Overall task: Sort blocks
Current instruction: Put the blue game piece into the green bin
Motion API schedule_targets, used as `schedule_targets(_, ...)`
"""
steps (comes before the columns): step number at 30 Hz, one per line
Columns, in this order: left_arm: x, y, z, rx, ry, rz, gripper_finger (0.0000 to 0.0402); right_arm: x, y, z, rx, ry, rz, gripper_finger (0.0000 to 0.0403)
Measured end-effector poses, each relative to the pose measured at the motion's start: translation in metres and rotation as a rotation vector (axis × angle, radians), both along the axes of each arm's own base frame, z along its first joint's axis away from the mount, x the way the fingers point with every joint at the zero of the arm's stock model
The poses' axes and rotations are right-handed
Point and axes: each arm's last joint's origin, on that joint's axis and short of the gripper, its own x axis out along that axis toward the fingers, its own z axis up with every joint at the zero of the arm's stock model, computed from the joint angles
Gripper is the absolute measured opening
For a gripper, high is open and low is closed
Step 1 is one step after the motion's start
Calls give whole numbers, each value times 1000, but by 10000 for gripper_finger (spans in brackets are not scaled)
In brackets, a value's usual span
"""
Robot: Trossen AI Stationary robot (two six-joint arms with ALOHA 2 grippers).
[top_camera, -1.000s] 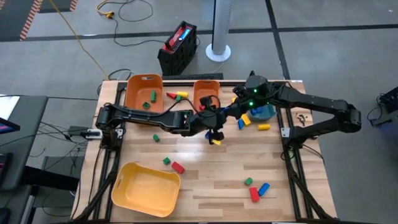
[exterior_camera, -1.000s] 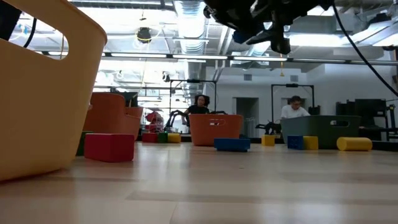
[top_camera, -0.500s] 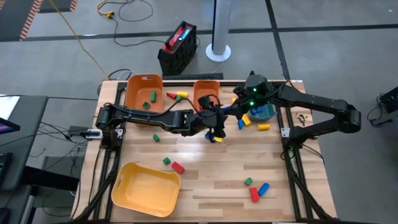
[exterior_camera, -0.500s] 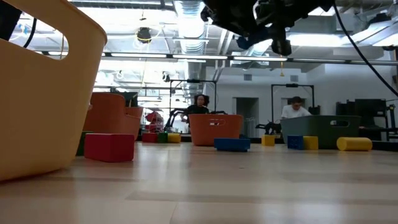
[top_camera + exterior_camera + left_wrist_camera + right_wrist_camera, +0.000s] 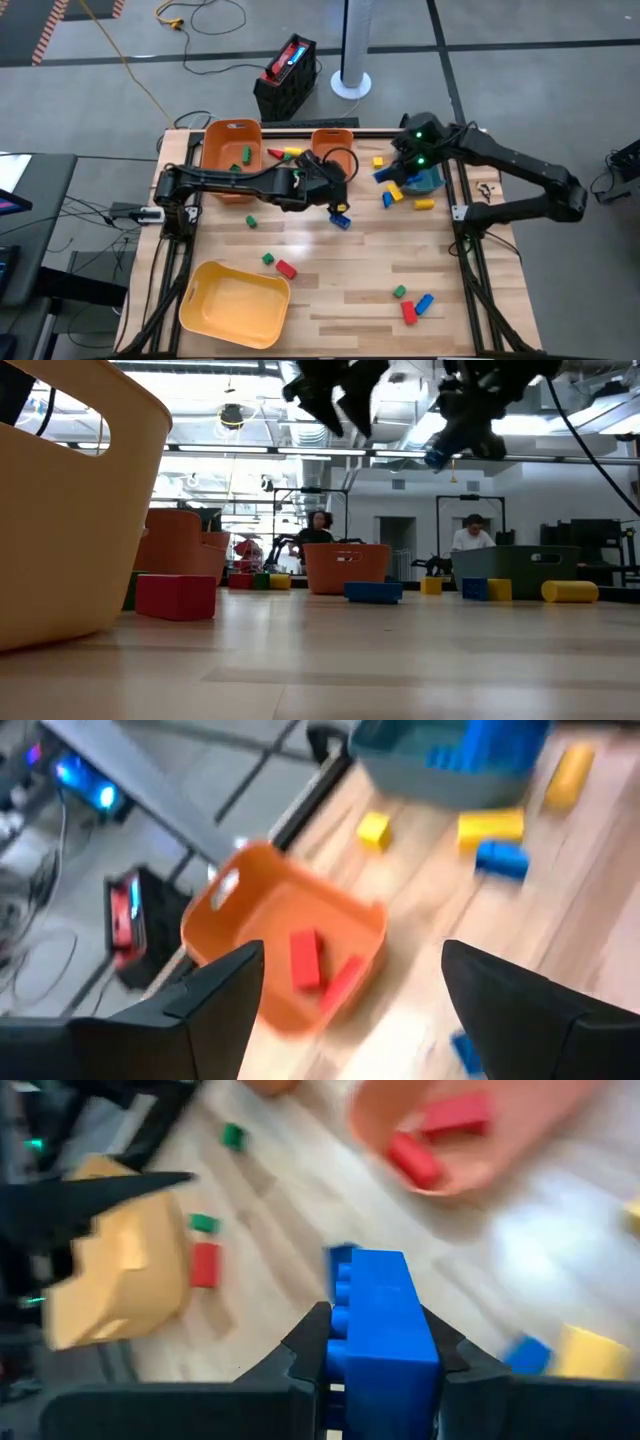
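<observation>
The wooden surface [image 5: 330,290] carries two orange bins [image 5: 231,146] at its far edge, a yellow bin [image 5: 235,303] at the near left and a teal bin [image 5: 428,181] under the right arm. Loose blocks lie scattered: a red one [image 5: 287,269] beside the yellow bin, and a red and a blue one [image 5: 424,303] at the near right.

The left tool [image 5: 335,190] hangs just in front of the smaller orange bin [image 5: 285,935], fingers [image 5: 225,985] spread wide and empty – a blue block [image 5: 341,220] lies on the surface just near of it. The right tool [image 5: 392,172] sits beside the teal bin, clamped narrow on a blue brick [image 5: 385,1320].

Only the right wrist view shows that brick's studs between the fingers; the left wrist view shows two red blocks [image 5: 305,958] inside the orange bin.
</observation>
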Motion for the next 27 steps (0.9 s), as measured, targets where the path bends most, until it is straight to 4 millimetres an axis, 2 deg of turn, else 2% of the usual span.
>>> schedule_targets(9, -9, -13, -9, -45, 75, 11, 276, -42, -25, -14, -55, 285, -95, 92)
schedule_targets(15, -16, -20, -48, -83, 153, 44, 255, -62, -35, -18, -73, 396, -135, 92)
schedule_targets(17, -18, -27, -53, -108, 130, 56, 250, -67, -37, -18, -62, 417, -140, 92)
schedule_targets(21, -19, -40, -55, -132, 113, 43, 246, -69, -41, -24, -50, 441, -133, 92)
schedule_targets(27, -19, -40, -51, -150, 81, 33, 245, -57, -56, -54, -16, 511, -90, 93)
